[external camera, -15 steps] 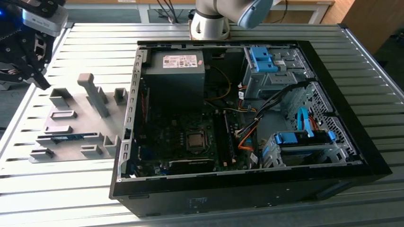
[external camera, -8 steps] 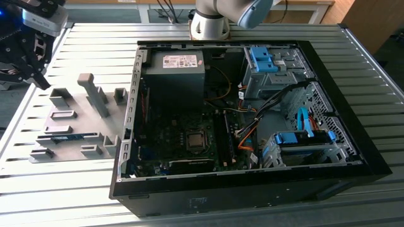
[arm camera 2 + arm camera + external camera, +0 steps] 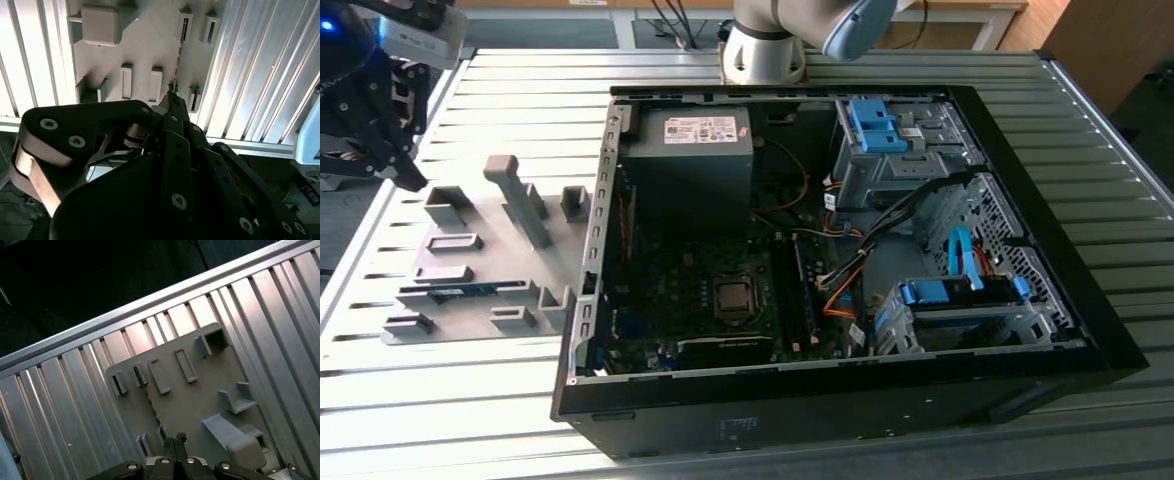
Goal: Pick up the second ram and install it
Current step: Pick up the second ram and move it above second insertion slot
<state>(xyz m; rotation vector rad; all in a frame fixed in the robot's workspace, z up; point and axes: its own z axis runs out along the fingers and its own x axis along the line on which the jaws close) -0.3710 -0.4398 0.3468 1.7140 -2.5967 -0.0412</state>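
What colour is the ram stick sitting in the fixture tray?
The second ram is dark blue-green, best seen in the exterior view.

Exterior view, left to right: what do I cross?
tool → tall grey post on the fixture plate → power supply → black memory slot rails → lower blue drive caddy. The second ram, lying on the fixture plate, spans from tool to post, so it is left out.

site: robotics lab bench | cues: slatted metal table (image 3: 494, 400), opened computer case (image 3: 854, 402), grey fixture plate (image 3: 200, 405) ahead of the gripper's (image 3: 174, 438) jaws
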